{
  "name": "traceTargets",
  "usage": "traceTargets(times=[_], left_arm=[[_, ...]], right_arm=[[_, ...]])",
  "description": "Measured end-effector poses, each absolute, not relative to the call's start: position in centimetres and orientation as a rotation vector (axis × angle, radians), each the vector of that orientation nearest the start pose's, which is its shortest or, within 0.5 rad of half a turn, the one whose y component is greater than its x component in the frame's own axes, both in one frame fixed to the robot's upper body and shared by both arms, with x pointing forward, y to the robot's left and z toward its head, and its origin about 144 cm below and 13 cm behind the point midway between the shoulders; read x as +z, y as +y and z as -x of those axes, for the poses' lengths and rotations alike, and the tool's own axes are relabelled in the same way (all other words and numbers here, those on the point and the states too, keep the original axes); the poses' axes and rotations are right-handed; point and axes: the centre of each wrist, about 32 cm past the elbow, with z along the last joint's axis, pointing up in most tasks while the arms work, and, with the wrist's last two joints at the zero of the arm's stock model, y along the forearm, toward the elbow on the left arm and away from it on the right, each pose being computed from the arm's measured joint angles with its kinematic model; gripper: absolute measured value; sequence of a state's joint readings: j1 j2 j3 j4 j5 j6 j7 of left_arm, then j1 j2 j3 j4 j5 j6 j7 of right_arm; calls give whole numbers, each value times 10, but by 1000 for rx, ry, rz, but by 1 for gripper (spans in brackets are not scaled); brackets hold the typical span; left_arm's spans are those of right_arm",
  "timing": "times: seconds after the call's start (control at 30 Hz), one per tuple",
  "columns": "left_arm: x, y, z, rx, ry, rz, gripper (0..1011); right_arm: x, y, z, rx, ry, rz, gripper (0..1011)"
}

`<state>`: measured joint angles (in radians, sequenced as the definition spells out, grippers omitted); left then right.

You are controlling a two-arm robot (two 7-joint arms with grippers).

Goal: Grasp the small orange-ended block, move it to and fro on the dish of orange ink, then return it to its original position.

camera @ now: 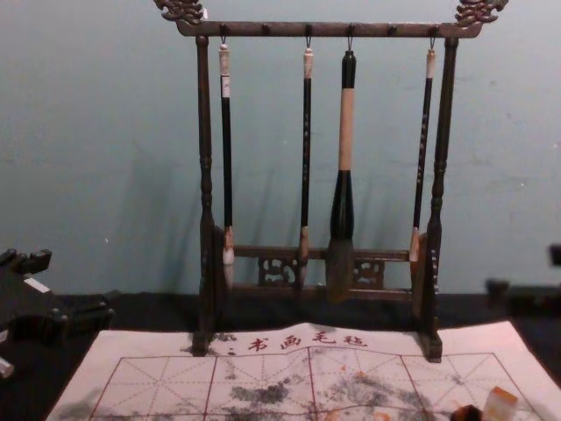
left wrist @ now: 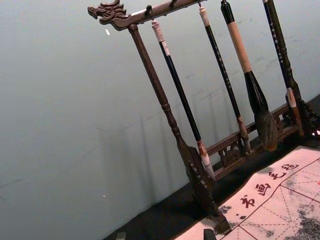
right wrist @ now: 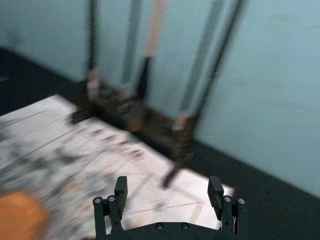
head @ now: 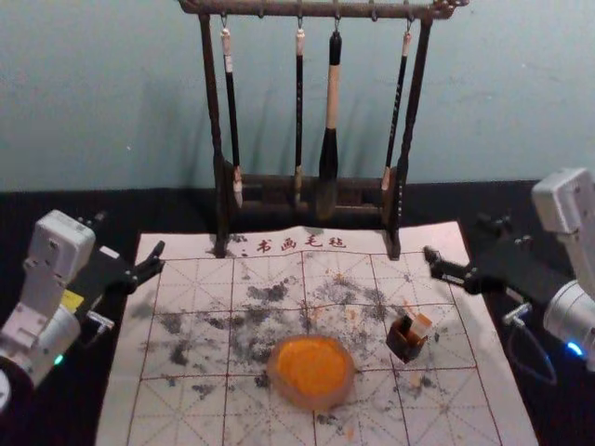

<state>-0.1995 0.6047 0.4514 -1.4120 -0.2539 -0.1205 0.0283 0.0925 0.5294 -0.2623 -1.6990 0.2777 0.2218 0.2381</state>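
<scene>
We see matte black on both the left gripper [head: 130, 234] and the right gripper [head: 456, 236], behind them silver-grey rounded housings and cylindrical arm sections. We notice a yellow patch [head: 71, 300] and green light [head: 59, 359] on the left arm, a blue light [head: 575, 348] and dark looping cable [head: 554, 381] on the right, and round metallic screws [right wrist: 98, 200] along the right gripper's fingers.

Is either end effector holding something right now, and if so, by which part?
Nothing is held. The left end effector and right end effector are both open; the orange-ended block sits in the dark holder.
</scene>
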Motion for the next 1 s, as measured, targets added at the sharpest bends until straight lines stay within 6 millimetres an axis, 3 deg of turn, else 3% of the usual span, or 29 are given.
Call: traceTargets(times=[0.3,0.47,0.67,1.0], left_arm=[[1140,310,-489,1248,-285,-305,1001],[1140,310,-489,1248,-285,-305,1002],[1140,310,-489,1248,-285,-304,1001],[1140,310,-489,1248,-285,-304,1001]], right_arm=[[1161,-271,-462,-1371,-204,329,1000],[1142,-269,-461,-1432,-232,362,1000],[1131,-272,-463,-1451,-202,372,1000],[1132,-271,-463,-1448,-207,370,1000]])
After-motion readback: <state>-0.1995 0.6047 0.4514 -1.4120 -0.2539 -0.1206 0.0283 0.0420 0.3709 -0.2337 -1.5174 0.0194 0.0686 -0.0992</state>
